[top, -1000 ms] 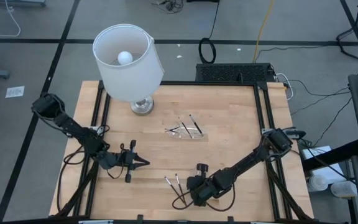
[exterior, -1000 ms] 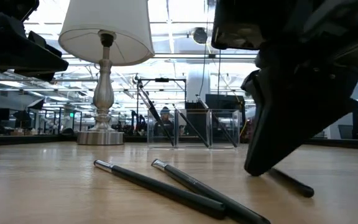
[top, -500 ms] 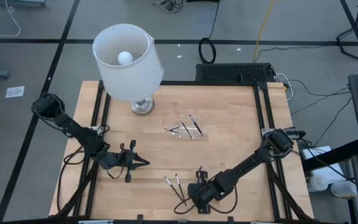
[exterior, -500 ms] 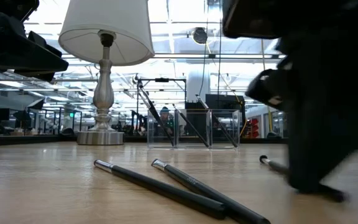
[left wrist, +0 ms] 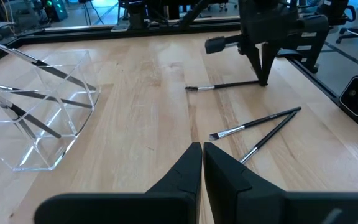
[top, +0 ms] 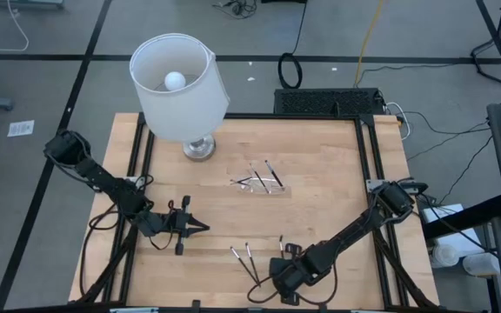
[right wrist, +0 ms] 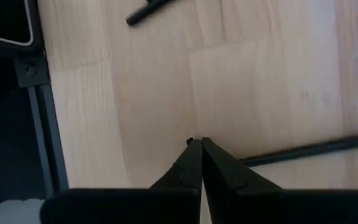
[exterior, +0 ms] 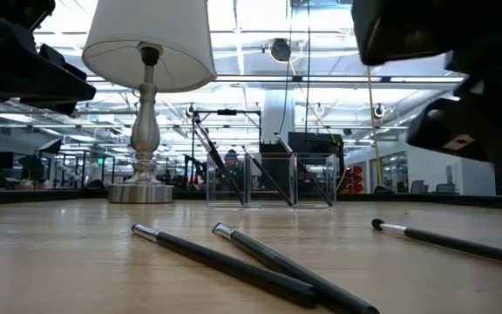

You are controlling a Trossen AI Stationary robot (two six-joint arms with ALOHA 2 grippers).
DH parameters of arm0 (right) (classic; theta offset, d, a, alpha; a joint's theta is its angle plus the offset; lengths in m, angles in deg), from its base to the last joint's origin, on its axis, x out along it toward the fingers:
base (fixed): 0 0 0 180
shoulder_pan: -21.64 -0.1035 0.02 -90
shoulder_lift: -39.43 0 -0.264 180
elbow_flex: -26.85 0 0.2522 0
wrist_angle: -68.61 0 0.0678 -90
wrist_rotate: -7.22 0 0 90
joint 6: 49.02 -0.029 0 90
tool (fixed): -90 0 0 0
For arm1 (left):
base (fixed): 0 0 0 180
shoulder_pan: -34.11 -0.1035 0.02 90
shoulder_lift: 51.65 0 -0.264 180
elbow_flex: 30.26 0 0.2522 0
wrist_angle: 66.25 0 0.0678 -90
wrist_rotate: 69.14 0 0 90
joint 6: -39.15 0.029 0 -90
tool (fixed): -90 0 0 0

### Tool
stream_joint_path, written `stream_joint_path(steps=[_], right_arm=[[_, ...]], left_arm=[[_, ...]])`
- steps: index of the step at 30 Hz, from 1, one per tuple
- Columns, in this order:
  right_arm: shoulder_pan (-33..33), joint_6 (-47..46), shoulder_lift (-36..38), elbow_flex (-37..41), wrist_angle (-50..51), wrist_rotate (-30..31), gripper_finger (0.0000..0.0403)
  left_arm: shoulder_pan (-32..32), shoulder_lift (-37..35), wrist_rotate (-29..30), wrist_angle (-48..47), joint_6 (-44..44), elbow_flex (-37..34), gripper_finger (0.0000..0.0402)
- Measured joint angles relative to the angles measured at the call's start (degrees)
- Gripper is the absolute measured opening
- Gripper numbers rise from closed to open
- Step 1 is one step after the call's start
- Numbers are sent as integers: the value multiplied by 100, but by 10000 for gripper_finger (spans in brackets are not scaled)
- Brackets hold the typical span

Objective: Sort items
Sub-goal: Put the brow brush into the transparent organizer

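- High view: several items already stand in the clear tray (top: 259, 183) near the middle of the tabletop (top: 337, 200); three more lie loose near the front edge, a pair (top: 242, 254) side by side and a single stick (top: 280, 244) just beside the right claw (top: 278, 276); so the sort looks roughly half done; the left claw (top: 200, 227) waits well apart, near the left side.
- Low view: the pair of sticks (exterior: 234, 257) lies side by side in the foreground; the single stick (exterior: 447, 243) lies flat to the right; the tray (exterior: 268, 180) with its leaning sticks stands behind, beside the lamp (exterior: 146, 96).
- Left wrist view: the left claw (left wrist: 202, 149) is closed, or very nearly, on nothing; all three loose sticks lie ahead, the right claw's tips touching the single one.
- Right wrist view: the right claw (right wrist: 196, 144) is pinched fully closed and holds nothing; one stick (right wrist: 309, 149) lies just beside its tips; I judge three pickups remain.
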Motion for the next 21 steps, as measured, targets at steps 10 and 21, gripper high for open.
stream_joint_path(steps=[10, 21], right_arm=[[-62, -923, 407, 34, 1438, 235, 0], [-39, -1092, 419, 27, 1988, 739, 0]], left_arm=[[0, 0, 2, -37, 29, 0, 26], [0, 0, 2, -37, 18, 0, 26]])
